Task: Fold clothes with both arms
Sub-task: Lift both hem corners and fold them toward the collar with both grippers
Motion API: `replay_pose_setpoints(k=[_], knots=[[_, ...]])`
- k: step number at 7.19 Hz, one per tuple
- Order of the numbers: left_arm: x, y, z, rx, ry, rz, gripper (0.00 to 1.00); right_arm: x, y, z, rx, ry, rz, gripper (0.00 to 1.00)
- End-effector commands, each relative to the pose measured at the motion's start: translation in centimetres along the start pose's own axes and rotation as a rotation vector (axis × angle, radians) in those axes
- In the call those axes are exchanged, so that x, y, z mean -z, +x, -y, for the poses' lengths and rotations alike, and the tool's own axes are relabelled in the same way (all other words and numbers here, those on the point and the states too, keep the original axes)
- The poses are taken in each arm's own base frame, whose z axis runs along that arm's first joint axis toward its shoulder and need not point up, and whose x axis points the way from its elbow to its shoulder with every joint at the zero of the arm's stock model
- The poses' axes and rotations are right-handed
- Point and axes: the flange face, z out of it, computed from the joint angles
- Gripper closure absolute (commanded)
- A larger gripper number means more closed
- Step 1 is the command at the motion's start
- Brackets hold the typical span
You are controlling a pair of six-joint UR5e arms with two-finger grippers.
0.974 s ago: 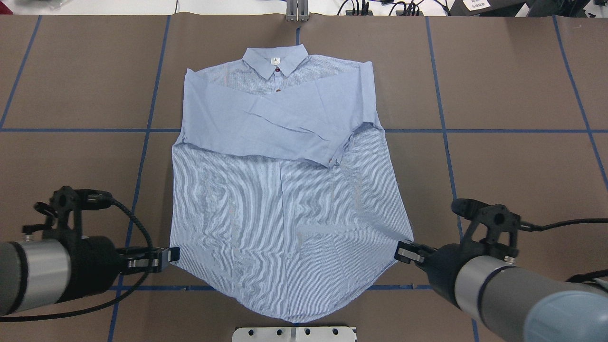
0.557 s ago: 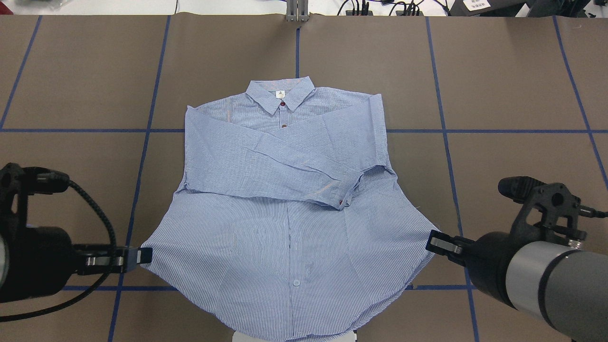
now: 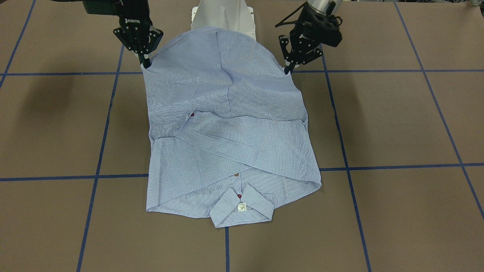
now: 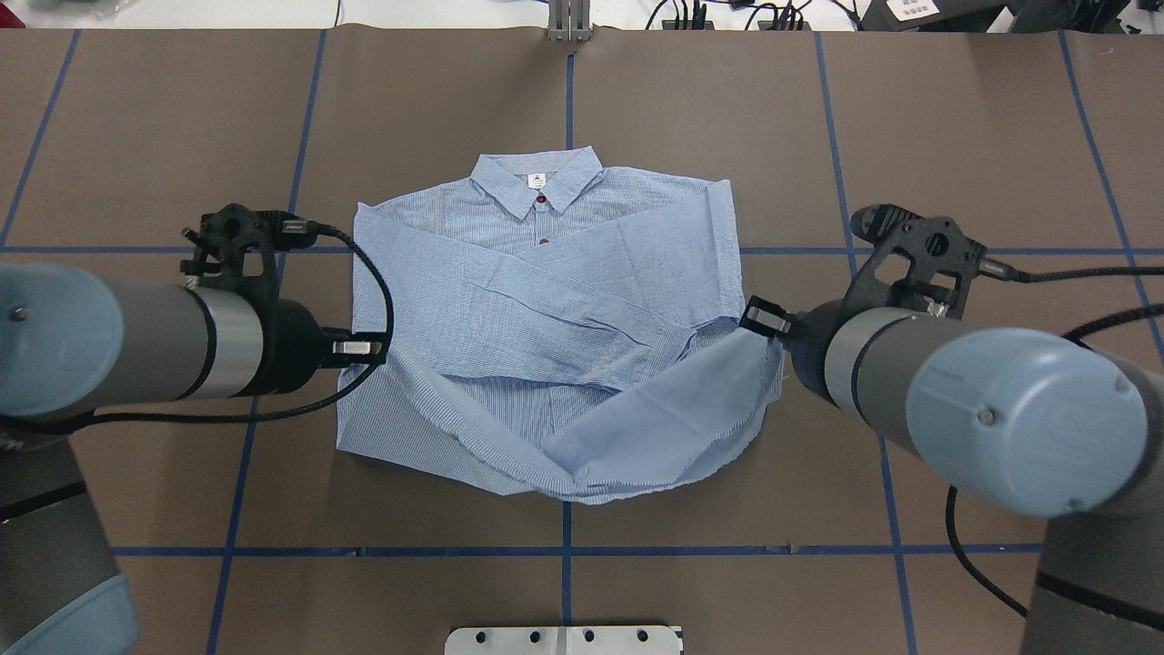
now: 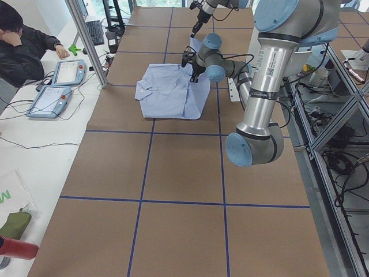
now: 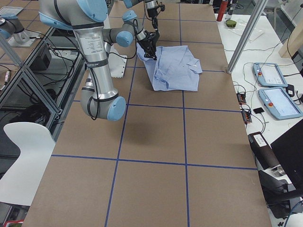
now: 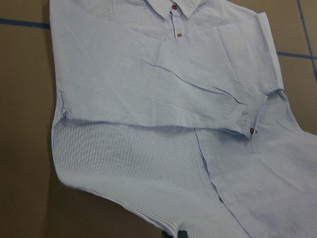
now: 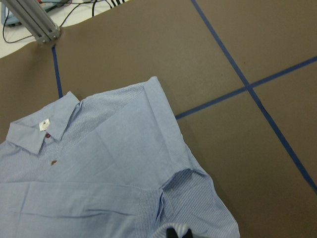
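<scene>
Brown gridded table [image 4: 909, 136], shirt [image 4: 546, 300] spread, sleeves crossed. Clamps both hem corners, left gripper [image 4: 368, 347] one, right gripper [image 4: 755, 318] the other; holds hem raised off table.

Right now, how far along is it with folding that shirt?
About halfway. Done: both sleeves lie crossed over the shirt. In hand: the left pincer and right pincer each grip a bottom corner, raised off the table. Left: lay the bottom half up by the collar and let go.
</scene>
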Motion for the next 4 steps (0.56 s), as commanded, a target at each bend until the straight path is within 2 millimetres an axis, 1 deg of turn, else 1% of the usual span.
replay_pose_setpoints(k=[1, 2, 3, 4], knots=[[-1.1, -2.3, 5.0, -0.104, 0.061, 0.067, 1.0, -4.6, -2.1, 5.0, 0.023, 0.03, -0.056, 1.0], [-1.5, -3.8, 6.6, -0.108, 0.075, 0.099, 1.0, -8.8, -3.1, 6.4, 0.033, 0.033, -0.026, 1.0], [-1.9, -5.2, 8.0, -0.119, 0.087, 0.131, 1.0, -13.4, -3.4, 7.6, 0.026, 0.052, -0.013, 1.0], [-3.5, -6.1, 8.9, -0.111, 0.084, 0.16, 1.0, -16.7, -5.6, 8.6, 0.025, 0.065, -0.007, 1.0]])
